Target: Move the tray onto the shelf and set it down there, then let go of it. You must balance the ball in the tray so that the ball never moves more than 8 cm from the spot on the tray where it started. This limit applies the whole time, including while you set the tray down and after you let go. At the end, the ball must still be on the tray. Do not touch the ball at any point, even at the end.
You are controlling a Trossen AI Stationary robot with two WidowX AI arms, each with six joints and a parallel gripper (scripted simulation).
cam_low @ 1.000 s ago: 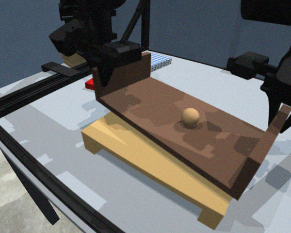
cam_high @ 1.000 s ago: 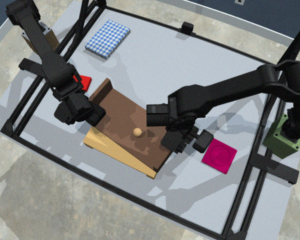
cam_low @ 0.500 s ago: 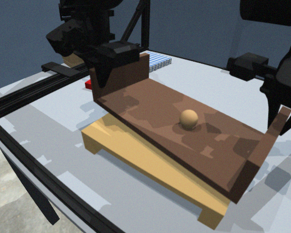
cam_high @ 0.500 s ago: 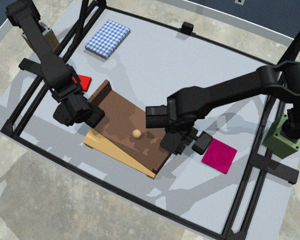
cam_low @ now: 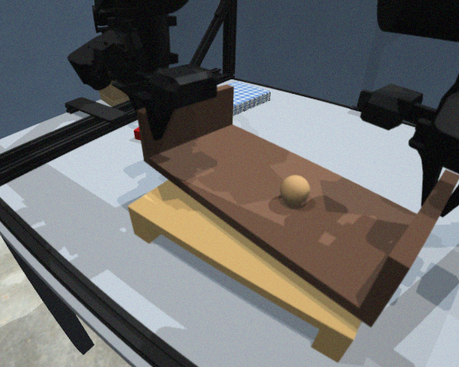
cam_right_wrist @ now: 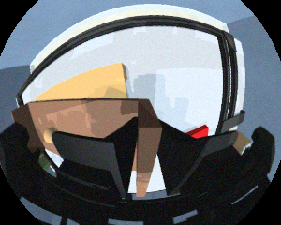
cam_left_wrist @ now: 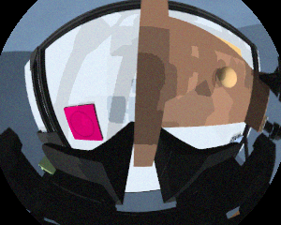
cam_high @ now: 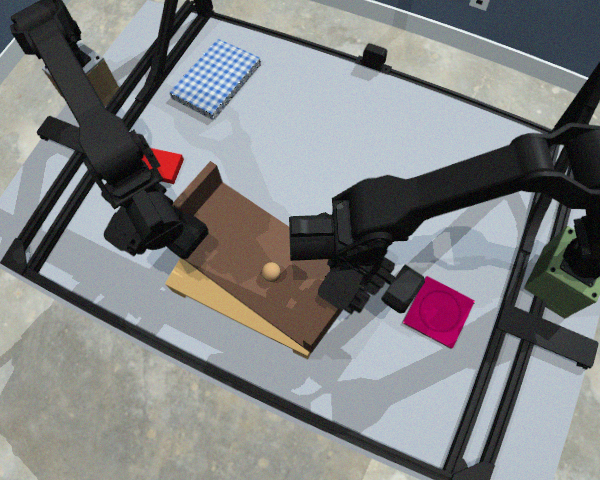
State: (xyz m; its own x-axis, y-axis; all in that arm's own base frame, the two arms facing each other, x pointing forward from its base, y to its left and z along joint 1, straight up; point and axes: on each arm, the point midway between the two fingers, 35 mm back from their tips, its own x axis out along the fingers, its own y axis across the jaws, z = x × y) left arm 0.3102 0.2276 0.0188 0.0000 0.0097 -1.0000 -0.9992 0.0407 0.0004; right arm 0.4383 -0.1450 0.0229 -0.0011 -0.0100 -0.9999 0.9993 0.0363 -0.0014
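Tray (cam_high: 238,222) (cam_low: 242,166) (cam_left_wrist: 183,110) (cam_right_wrist: 80,117) gripped, ball (cam_high: 270,271) (cam_low: 294,190) (cam_left_wrist: 227,77) (cam_right_wrist: 49,136) aboard, over shelf (cam_high: 217,302) (cam_low: 206,241) (cam_left_wrist: 230,45) (cam_right_wrist: 94,84); contact unclear.

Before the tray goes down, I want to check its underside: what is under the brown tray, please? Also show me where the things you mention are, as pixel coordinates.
Under the brown tray (cam_high: 238,227) (cam_low: 237,170) (cam_left_wrist: 187,103) (cam_right_wrist: 84,117) is part of the yellow shelf (cam_high: 217,302) (cam_low: 222,252) (cam_left_wrist: 231,45) (cam_right_wrist: 94,84). The shelf's remaining top is covered, so anything there cannot be seen.
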